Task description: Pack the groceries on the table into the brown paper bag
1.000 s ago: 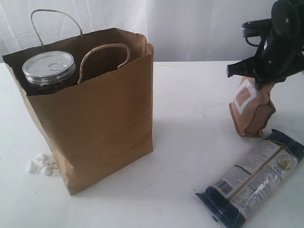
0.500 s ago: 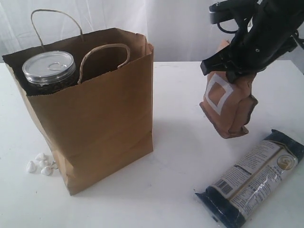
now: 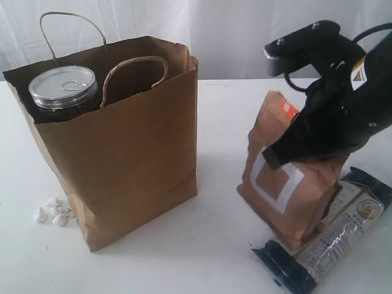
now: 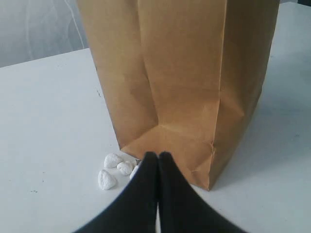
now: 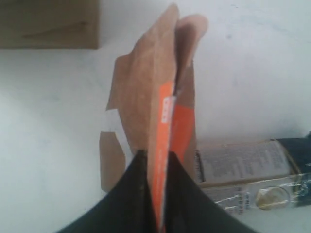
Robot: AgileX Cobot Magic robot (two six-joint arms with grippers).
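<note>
Closest to me, at the right front of the worktop [image 3: 226, 128], the long dark-blue packet [image 3: 334, 236] lies flat on a slant, label side up. Just above and in front of it hangs the brown orange-labelled pouch [image 3: 275, 196], tilted, with its white square frame facing me and its lower end hiding part of the packet; I cannot tell whether the two touch. The right fingers [image 5: 138, 189] are clamped on the pouch's flattened top edge, one on either side of the orange strip, so the pouch hangs from that pinch with the black arm leaning over it. Over on the left front, a little cluster of white pebbles [image 3: 54, 210] sits on the worktop right by the bottom corner of the brown paper bag [image 3: 135, 159]. The left fingers [image 4: 146, 189] are pressed together with nothing between them, held back from the bag and the pebbles. The bag itself stands upright and open, well apart from the pouch, its two twisted handles [image 3: 135, 67] sticking up. Inside, against the bag's left side, stands the silver pull-tab can [image 3: 64, 92], its lid showing at the rim. A pale curtain [image 3: 245, 30] hangs behind everything
</note>
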